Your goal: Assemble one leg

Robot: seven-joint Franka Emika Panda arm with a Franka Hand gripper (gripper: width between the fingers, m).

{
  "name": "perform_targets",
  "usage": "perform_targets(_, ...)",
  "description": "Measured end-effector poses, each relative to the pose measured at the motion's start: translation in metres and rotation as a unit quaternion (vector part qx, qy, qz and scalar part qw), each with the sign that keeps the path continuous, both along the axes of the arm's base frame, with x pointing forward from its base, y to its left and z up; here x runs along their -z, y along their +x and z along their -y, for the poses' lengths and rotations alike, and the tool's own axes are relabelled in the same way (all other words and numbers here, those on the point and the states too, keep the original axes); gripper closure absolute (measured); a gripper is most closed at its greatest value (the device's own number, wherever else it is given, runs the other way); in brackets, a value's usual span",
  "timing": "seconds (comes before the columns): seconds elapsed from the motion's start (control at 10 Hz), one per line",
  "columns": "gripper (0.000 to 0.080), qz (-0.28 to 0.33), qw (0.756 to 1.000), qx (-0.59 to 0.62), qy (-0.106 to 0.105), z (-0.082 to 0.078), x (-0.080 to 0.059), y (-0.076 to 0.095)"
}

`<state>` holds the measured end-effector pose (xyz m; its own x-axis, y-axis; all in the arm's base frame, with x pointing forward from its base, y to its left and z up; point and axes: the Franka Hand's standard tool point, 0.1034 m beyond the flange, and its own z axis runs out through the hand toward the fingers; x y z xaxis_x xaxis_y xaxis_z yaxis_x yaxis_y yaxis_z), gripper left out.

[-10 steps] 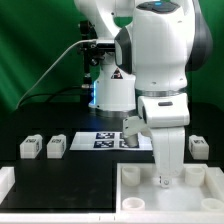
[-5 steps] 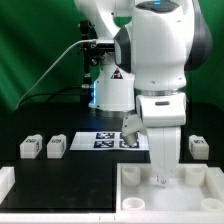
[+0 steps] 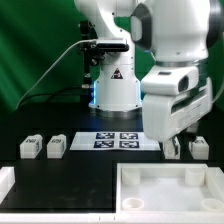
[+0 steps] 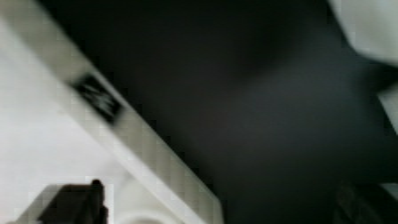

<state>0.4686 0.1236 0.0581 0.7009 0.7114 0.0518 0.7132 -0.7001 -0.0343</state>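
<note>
Four legs show in the exterior view as small white blocks with marker tags: two side by side at the left and two at the right. My gripper hangs just above the table behind the white tabletop piece, right next to the right legs. In the blurred wrist view the gripper is open and empty, with one dark finger over the white tabletop piece, which carries a marker tag.
The marker board lies on the black table behind the tabletop piece, in front of the robot's base. A white block sits at the exterior view's lower left edge.
The arm has swung up and toward the exterior view's right. The gripper has lifted out of the tabletop piece and now hangs beside the right legs.
</note>
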Motion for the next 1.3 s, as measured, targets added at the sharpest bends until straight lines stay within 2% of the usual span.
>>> perform_targets(0.1, 0.0151, -0.003, 0.999, 0.054, 0.002, -0.008, -0.002, -0.003)
perform_targets(0.4, 0.0151, -0.015, 0.985, 0.172, 0.011, -0.009, -0.001, -0.004)
perform_targets(0.5, 0.0151, -0.024, 0.969, 0.245, 0.017, -0.012, 0.000, -0.005)
perform_targets(0.6, 0.0151, -0.034, 0.952, 0.304, 0.017, -0.023, 0.001, -0.011)
perform_targets(0.7, 0.0151, -0.045, 0.946, 0.320, 0.011, -0.039, 0.002, -0.019)
perform_targets(0.8, 0.0151, -0.068, 0.946, 0.318, -0.005, -0.050, 0.002, -0.028)
perform_targets(0.9, 0.0151, -0.062, 0.948, 0.312, -0.002, -0.056, 0.001, -0.028)
perform_targets(1.1, 0.0151, -0.121, 0.943, 0.306, -0.041, -0.051, 0.001, -0.035)
perform_targets(1.3, 0.0151, -0.208, 0.925, 0.305, -0.093, -0.051, 0.002, -0.039)
